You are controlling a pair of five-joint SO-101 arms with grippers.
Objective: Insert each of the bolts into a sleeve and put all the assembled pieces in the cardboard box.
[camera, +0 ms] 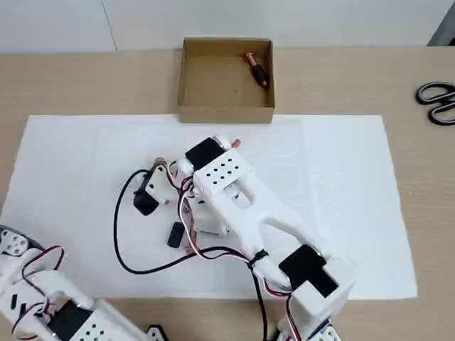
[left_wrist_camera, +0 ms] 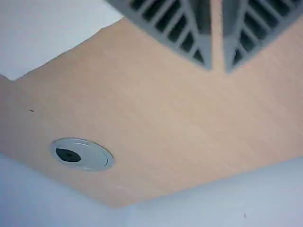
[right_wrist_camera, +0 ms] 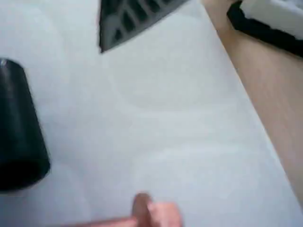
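Far left, the left arm [camera: 50,305] sits folded at the near corner of the table [left_wrist_camera: 156,118], off the white paper [camera: 341,185]. Its left gripper [left_wrist_camera: 218,66] hangs over bare wood near a round cable cover [left_wrist_camera: 81,153], jaws closed to a thin slit with nothing between them.

Moving in, the right arm [camera: 263,213] stretches across the paper, and the right gripper [camera: 160,177] is low at mid-sheet. A copper bolt [camera: 161,162] shows right against it on the box side. Whether the gripper actually has hold of that bolt, I cannot tell.

Here's the key relation: the black sleeve [camera: 175,234] lies loose on the paper on the robot's side of that gripper, near it but apart, beside a loop of black cable [camera: 124,249]. Its long axis runs roughly from the robot toward the box. So I'd judge the bolt has to come back toward the robot and line up with that axis. The right arm is plainly the nearer one.

A second copper tip [camera: 236,143] peeks out beside the right arm's wrist.

Beyond the sheet, the cardboard box [camera: 188,78] already holds one finished piece [camera: 257,69], lying slanted at its right side.

Far right, scissors [camera: 437,101] rest on the bare table.
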